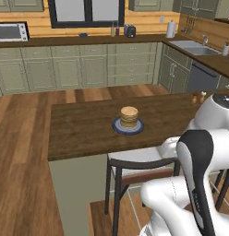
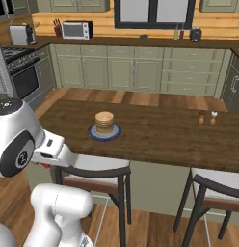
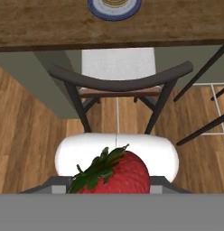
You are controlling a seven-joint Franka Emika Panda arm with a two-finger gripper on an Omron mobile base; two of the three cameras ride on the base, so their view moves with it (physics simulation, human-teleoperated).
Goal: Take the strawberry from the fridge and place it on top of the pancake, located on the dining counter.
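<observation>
Strawberry (image 3: 114, 173), small, red, leafy-topped, looks pinched in the gripper (image 3: 114, 187), carried low toward the tan pancake stack (image 1: 129, 116) on the dark wooden dining counter (image 1: 84, 131).

glossy white rounded arm (image 1: 181, 193) segments with dark grey joint bands.

- Stacked tan on a blue-grey plate (image 1: 135, 128): the pancake (image 1: 129, 115).
- Stood toward the left end of the dark wooden dining counter (image 1: 84, 129).
- Tucked beneath the near edge: a dark-framed stool (image 1: 135, 165).
</observation>
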